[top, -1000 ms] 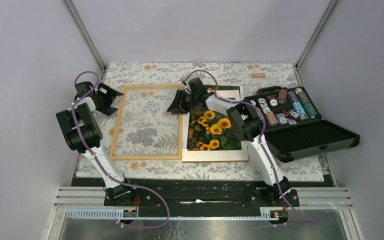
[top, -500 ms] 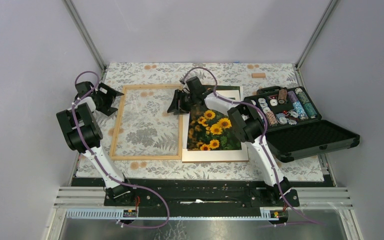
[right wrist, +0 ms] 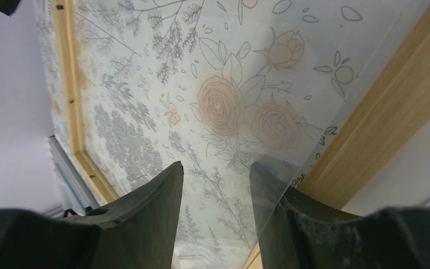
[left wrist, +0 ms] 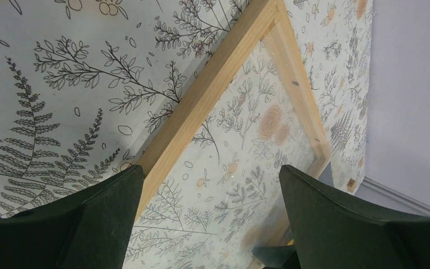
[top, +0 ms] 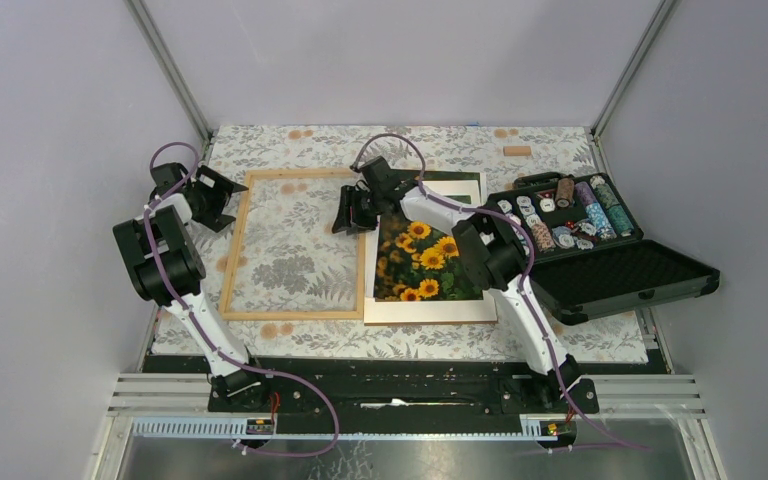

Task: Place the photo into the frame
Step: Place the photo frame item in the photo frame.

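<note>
The photo (top: pixel 422 265) lies flat and face up on a white mat (top: pixel 430 311). It is outside the frame, just beside the frame's right rail. Its far end is hidden under the right arm (top: pixel 505 262).

The frame (top: pixel 290 315) lies flat on the floral cloth (top: pixel 290 140), to the left of the photo. The cloth pattern shows through its clear pane (right wrist: pixel 246 67).

The right gripper (top: pixel 352 210) hangs over the frame's right rail, near the far corner. In the right wrist view its fingers (right wrist: pixel 151 207) stand a little apart and clamp nothing. Whether one finger touches the pane's edge cannot be told.

The left gripper (top: pixel 215 195) hangs at the frame's far left corner. It is released, its fingers spread wide above the rail.

A black case (top: pixel 620 275) stands open to the right of the mat, with chips (top: pixel 560 215) inside.
</note>
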`<state>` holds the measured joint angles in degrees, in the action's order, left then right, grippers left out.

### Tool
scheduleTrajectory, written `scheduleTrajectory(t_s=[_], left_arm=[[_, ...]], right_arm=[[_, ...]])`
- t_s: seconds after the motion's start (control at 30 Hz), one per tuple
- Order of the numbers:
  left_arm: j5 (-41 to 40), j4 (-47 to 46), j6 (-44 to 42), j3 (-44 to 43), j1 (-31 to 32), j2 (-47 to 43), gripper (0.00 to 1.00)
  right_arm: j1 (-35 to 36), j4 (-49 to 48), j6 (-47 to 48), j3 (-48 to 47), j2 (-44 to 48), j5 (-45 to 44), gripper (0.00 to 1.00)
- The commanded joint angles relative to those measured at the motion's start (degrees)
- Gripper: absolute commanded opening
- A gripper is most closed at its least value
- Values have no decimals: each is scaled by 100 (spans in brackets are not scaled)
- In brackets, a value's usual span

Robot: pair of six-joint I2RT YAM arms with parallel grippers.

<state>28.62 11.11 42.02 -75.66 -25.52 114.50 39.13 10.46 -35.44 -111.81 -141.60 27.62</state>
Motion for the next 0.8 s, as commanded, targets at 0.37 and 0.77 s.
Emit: scheduleTrajectory(t_s=[0.37, 0.77], left_arm=[[-79, -48, -11, -26, 73, -242, 96], [-76, -48, 7, -30, 81, -303, 96]], right_arm=[[490, 1266, 1070, -827, 492, -971, 68], [526, 1271, 1291, -462, 1176, -1231, 91]])
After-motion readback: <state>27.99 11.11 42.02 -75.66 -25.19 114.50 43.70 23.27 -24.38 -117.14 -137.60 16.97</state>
